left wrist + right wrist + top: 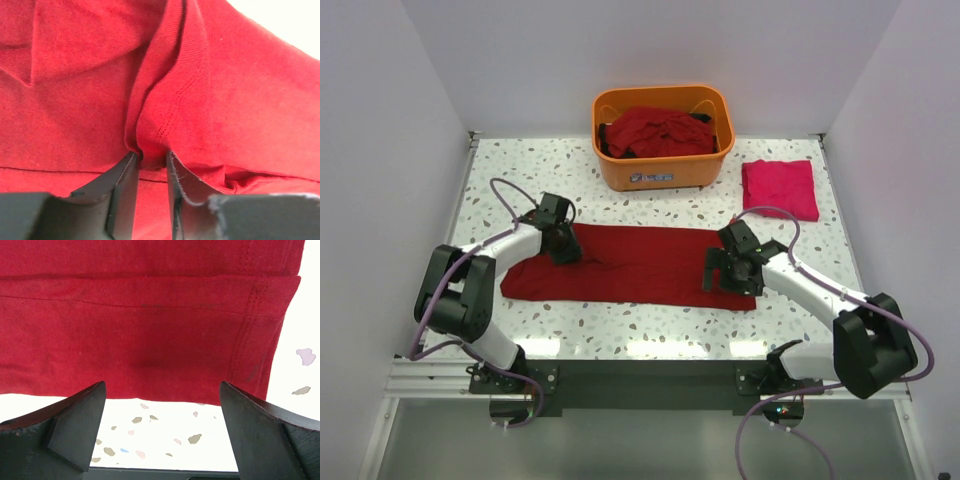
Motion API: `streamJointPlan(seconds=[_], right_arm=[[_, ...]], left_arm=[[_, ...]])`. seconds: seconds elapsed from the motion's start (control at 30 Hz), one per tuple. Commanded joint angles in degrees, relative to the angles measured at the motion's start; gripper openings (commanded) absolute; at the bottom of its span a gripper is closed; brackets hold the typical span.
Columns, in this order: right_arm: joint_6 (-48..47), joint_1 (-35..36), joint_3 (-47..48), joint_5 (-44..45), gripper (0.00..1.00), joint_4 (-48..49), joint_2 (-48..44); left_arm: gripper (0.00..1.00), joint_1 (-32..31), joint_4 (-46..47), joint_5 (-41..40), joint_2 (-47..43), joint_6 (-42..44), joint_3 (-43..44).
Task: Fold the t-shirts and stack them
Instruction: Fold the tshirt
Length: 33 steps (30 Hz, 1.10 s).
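A dark red t-shirt [630, 265] lies spread flat across the middle of the table. At its left end, near the far edge, my left gripper [563, 248] is down on the cloth. In the left wrist view the narrow jaws of the left gripper [151, 157] pinch a raised fold of the t-shirt [225, 100]. My right gripper [720, 275] hovers over the shirt's right end. In the right wrist view the right gripper [162, 390] stands wide open over the near hem of the t-shirt [150, 330], holding nothing. A folded pinkish-red t-shirt [780, 188] lies at the back right.
An orange tub [660, 172] at the back centre holds more crumpled dark red shirts [655, 132]. Speckled white tabletop [165, 430] shows just in front of the hem. White walls close in the table on both sides and at the back.
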Motion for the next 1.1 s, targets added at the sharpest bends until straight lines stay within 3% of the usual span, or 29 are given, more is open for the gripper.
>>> streamJointPlan(seconds=[0.0, 0.07, 0.2, 0.57, 0.87, 0.97, 1.0, 1.07], right_arm=[[-0.2, 0.1, -0.2, 1.3, 0.99, -0.8, -1.9], [0.0, 0.1, -0.2, 1.3, 0.99, -0.8, -1.7], [-0.2, 0.1, -0.2, 1.1, 0.99, -0.6, -1.4], [-0.3, 0.0, 0.5, 1.5, 0.99, -0.3, -0.8], [-0.7, 0.1, 0.5, 1.4, 0.99, 0.1, -0.5], [-0.7, 0.1, 0.5, 1.4, 0.99, 0.1, -0.5], [-0.8, 0.1, 0.5, 1.3, 0.99, 0.1, -0.5], [-0.6, 0.1, 0.5, 1.2, 0.99, 0.1, -0.6]], left_arm=[[0.31, 0.1, 3.3, 0.8, -0.6, -0.6, 2.2], [0.24, 0.1, 3.3, 0.1, -1.3, -0.5, 2.8], [0.01, 0.1, 2.7, 0.2, 0.6, 2.3, 6.2], [0.00, -0.4, 3.6, 4.5, 10.7, 5.8, 17.3], [0.10, -3.6, 4.1, 6.3, 17.4, 7.3, 23.9], [0.21, -3.6, 2.9, 5.9, 18.5, 7.4, 25.0], [0.36, -3.6, 2.8, 5.9, 18.4, 7.5, 25.1], [0.53, -3.7, 2.5, 5.8, 17.4, 7.6, 25.1]])
